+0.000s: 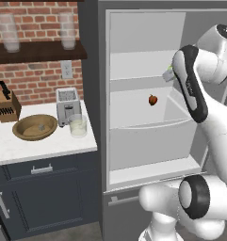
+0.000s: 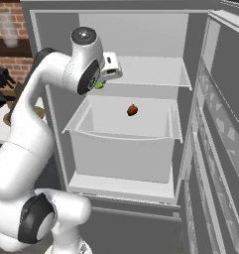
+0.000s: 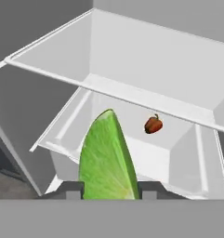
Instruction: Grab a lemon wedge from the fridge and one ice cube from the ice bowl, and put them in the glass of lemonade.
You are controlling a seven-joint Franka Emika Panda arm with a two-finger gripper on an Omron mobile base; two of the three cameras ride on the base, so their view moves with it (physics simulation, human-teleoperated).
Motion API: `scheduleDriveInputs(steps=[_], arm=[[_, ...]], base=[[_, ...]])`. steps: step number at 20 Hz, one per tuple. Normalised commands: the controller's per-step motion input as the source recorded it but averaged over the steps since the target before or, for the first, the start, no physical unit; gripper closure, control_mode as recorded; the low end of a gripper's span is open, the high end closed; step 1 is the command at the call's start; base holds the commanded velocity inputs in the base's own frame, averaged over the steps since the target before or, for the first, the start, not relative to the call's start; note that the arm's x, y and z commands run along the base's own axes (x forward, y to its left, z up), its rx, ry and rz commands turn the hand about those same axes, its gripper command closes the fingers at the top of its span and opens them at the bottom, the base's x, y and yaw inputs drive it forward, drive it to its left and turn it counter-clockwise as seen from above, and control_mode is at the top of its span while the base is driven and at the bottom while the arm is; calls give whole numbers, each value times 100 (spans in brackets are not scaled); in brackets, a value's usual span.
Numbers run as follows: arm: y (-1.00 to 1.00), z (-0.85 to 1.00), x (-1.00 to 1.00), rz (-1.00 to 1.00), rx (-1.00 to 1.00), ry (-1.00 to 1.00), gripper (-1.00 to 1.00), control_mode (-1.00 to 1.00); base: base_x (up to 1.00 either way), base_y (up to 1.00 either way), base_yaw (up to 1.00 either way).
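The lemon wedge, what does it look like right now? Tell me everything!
The lemon wedge is yellow-green, with a smooth curved rind on one edge and a flat cut face of fine pale streaks. It stands point-up, pinched between the two dark fingertips of the gripper, held in the air before the open fridge shelves, touching nothing else.

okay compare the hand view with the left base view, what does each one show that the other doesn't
Hand view alone: the fingertips shut on the lemon wedge, its green rind and pale flesh close up.

Left base view alone: the counter with the ice bowl, an ice cube in it, the glass of lemonade, a toaster and a knife block.

Both: the open fridge with its pale shelves and the small red fruit.
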Motion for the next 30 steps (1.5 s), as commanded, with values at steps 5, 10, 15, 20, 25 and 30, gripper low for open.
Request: scheduleDriveInputs(steps=[5, 10, 15, 20, 25, 30], arm=[[11, -49, -92, -11, -2, 6, 100, -100], [12, -55, -62, -4, -2, 7, 100, -100], [18, -43, -24, -6, -2, 18, 100, -100], [4, 0, -9, -9, 0, 28, 100, -100], [0, -21, -21, -10, 0, 17, 100, -100], [0, -43, -46, -10, 0, 1, 100, -100]], base=[[0, 0, 0], [0, 0, 0], [0, 0, 0], [0, 0, 0], [0, 0, 0], [0, 0, 0]])
